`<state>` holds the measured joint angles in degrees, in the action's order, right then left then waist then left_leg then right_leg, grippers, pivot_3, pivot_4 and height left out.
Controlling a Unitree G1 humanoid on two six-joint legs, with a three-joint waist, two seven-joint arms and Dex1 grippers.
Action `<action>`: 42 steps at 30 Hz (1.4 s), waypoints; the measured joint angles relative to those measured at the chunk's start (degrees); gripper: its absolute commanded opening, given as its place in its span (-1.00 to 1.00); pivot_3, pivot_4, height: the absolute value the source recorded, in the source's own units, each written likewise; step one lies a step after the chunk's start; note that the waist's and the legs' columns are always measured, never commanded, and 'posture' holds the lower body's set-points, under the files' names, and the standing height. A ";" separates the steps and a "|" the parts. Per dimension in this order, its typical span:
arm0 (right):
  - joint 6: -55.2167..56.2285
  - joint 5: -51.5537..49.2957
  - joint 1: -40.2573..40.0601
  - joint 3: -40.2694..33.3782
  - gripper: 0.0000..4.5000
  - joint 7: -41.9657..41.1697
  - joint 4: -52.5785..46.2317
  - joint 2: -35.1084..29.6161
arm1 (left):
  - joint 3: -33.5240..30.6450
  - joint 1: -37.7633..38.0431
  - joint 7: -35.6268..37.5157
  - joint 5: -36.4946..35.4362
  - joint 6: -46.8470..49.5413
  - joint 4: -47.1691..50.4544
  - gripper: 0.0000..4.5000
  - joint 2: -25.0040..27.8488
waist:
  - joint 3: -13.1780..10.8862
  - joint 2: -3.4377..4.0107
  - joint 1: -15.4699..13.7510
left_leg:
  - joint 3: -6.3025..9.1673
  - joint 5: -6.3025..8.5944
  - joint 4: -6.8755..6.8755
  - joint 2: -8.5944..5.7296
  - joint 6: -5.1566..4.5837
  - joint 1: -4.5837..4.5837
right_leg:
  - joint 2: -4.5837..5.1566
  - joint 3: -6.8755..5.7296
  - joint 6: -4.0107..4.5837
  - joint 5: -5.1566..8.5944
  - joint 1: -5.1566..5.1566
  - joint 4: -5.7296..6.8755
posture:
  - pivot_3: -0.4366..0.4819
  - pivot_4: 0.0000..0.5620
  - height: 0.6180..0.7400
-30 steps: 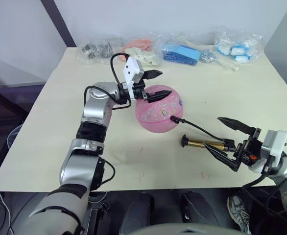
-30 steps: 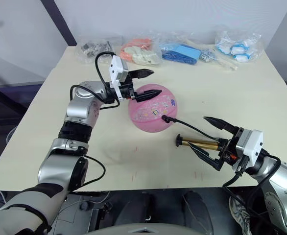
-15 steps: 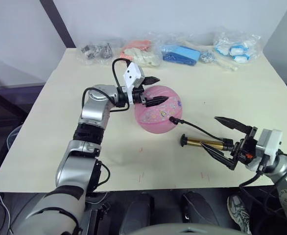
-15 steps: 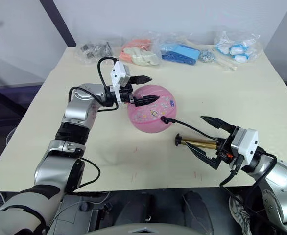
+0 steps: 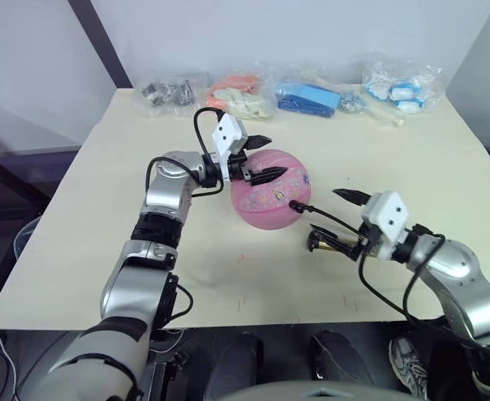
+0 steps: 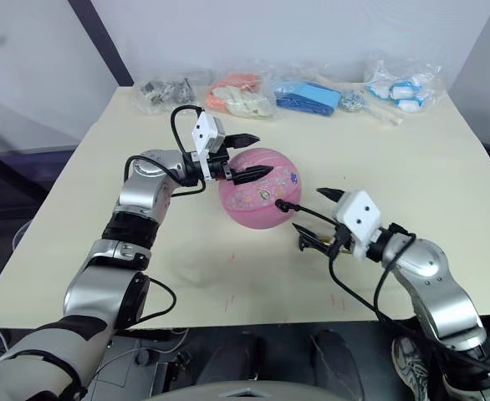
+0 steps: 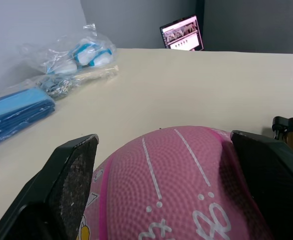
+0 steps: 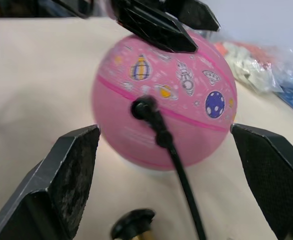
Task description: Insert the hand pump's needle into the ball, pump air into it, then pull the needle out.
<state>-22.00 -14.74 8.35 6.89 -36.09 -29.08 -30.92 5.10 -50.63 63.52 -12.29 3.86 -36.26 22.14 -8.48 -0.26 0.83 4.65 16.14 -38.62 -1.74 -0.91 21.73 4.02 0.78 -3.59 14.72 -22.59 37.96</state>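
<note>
We have the tabletop (image 5: 446, 159) carrying everything, with the pink ball (image 5: 272, 199) near its middle. Along the far edge lie clear plastic bags (image 5: 395, 83) holding blue, white and orange items and some small metal parts.

Our left end effector (image 5: 260, 159) straddles the top of the ball with its fingers spread, bracing it without clamping. Our right end effector (image 6: 322, 219) is released too, its fingers wide apart over the hand pump (image 5: 332, 242), which lies on the tabletop just beside the ball. The hose (image 8: 179, 172) runs from the pump up to the needle fitting (image 8: 144, 107), already seated in the ball's side.

We judge the risks to be these: the ball could roll because the left fingers are not gripping, and a clumsy grab at the needle fitting could drag the ball along.
</note>
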 measured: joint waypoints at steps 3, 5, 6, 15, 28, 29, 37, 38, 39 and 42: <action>-2.94 2.65 3.59 3.23 0.94 0.34 0.06 -0.43 | -0.01 0.00 -0.14 0.08 -0.21 -0.36 1.00 -0.36 | 0.19 -0.08 -0.02 | 0.00 0.00 0.00 -0.01 0.00 0.00 | 0.01 0.00 0.00 0.00 0.00 -0.01 | -0.05 -0.47 1.00; -5.23 5.25 6.53 5.43 0.94 0.54 0.66 -0.96 | 0.00 0.07 -0.15 0.36 -0.41 -0.38 1.00 -0.45 | 0.26 -0.06 -0.04 | 0.02 0.00 0.00 -0.02 0.00 0.00 | 0.01 -0.02 0.00 0.00 0.00 -0.01 | -0.05 -0.47 1.00; -6.05 5.84 7.43 5.96 0.94 0.61 0.91 -1.12 | 0.00 0.10 -0.15 0.38 -0.43 -0.39 1.00 -0.48 | 0.31 -0.07 -0.05 | 0.02 0.00 0.01 -0.02 0.00 0.00 | 0.01 -0.02 0.00 0.00 0.00 -0.01 | -0.05 -0.47 1.00; -8.43 14.33 15.73 13.81 0.94 -2.25 2.35 -4.31 | -0.03 0.44 -1.16 0.68 -0.42 -0.27 1.00 -1.02 | 0.44 -0.07 -0.08 | 0.05 0.00 0.01 -0.03 -0.01 0.01 | 0.02 -0.04 0.00 0.00 0.02 -0.04 | -0.05 -0.47 1.00; -6.37 23.73 17.43 19.25 0.41 -3.68 4.86 -4.57 | -0.05 1.40 -1.45 0.69 -0.42 0.76 1.00 -1.15 | 0.46 -0.07 -0.12 | 0.07 0.00 0.02 -0.05 0.00 0.01 | 0.03 -0.05 -0.01 0.00 0.02 -0.05 | -0.05 -0.47 1.00; -6.32 24.10 17.43 19.20 0.15 -3.69 4.87 -4.40 | -0.05 1.43 -1.46 0.69 -0.42 0.77 1.00 -1.15 | 0.46 -0.07 -0.12 | 0.07 0.00 0.02 -0.05 0.00 0.01 | 0.03 -0.05 -0.01 0.00 0.02 -0.05 | -0.05 -0.47 1.00; -5.67 25.80 17.59 19.06 -0.05 -4.00 5.24 -3.09 | -0.11 1.49 -1.56 0.69 -0.42 0.79 1.00 -1.01 | 0.46 -0.06 -0.06 | 0.08 0.00 0.02 -0.04 0.00 0.01 | 0.03 -0.05 -0.01 0.00 0.02 -0.05 | -0.05 -0.47 1.00; -5.62 25.86 17.58 19.03 -0.05 -3.99 5.28 -2.96 | -0.11 1.49 -1.57 0.69 -0.42 0.79 1.00 -0.97 | 0.46 -0.07 -0.05 | 0.08 0.00 0.03 -0.04 0.00 0.00 | 0.03 -0.05 -0.01 0.00 0.01 -0.05 | -0.05 -0.47 1.00; -5.59 25.94 17.58 19.02 -0.05 -3.99 5.30 -2.87 | -0.11 1.48 -1.60 0.69 -0.42 0.79 1.00 -0.95 | 0.46 -0.07 -0.04 | 0.08 0.00 0.03 -0.04 0.00 0.00 | 0.03 -0.05 -0.01 0.00 0.01 -0.05 | -0.05 -0.47 1.00; -5.28 26.39 17.57 18.97 -0.05 -4.00 5.37 -2.78 | -0.11 1.49 -1.83 0.69 -0.42 0.79 1.00 -0.96 | 0.46 -0.07 -0.05 | 0.08 0.00 0.03 -0.04 -0.01 0.00 | 0.03 -0.05 -0.01 0.00 0.01 -0.05 | -0.05 -0.47 1.00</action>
<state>-27.28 11.65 25.92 25.86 -40.08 -23.71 -33.71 4.99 -49.14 61.69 -11.60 3.44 -35.47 21.18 -8.01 -0.32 0.78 4.73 16.15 -38.59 -1.78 -0.92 21.73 4.05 0.74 -3.59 14.72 -22.58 37.91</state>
